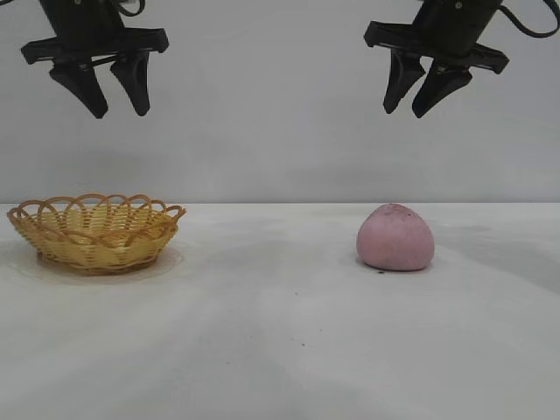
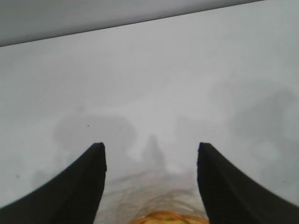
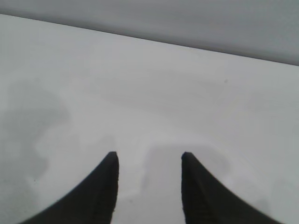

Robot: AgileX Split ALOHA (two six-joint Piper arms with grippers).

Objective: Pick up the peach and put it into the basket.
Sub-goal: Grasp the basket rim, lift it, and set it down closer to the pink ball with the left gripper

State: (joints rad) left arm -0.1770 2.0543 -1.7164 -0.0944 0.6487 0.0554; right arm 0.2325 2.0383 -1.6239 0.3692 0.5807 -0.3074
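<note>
The peach, a dull pink dome-shaped lump, sits on the white table at the right. The yellow-orange wicker basket stands on the table at the left and holds nothing. My right gripper hangs open and empty high above the peach. My left gripper hangs open and empty high above the basket. The left wrist view shows the left gripper and a sliver of the basket's rim. The right wrist view shows the right gripper over bare table; the peach is out of that view.
The white table stretches between basket and peach, with a plain grey wall behind. Nothing else stands on it.
</note>
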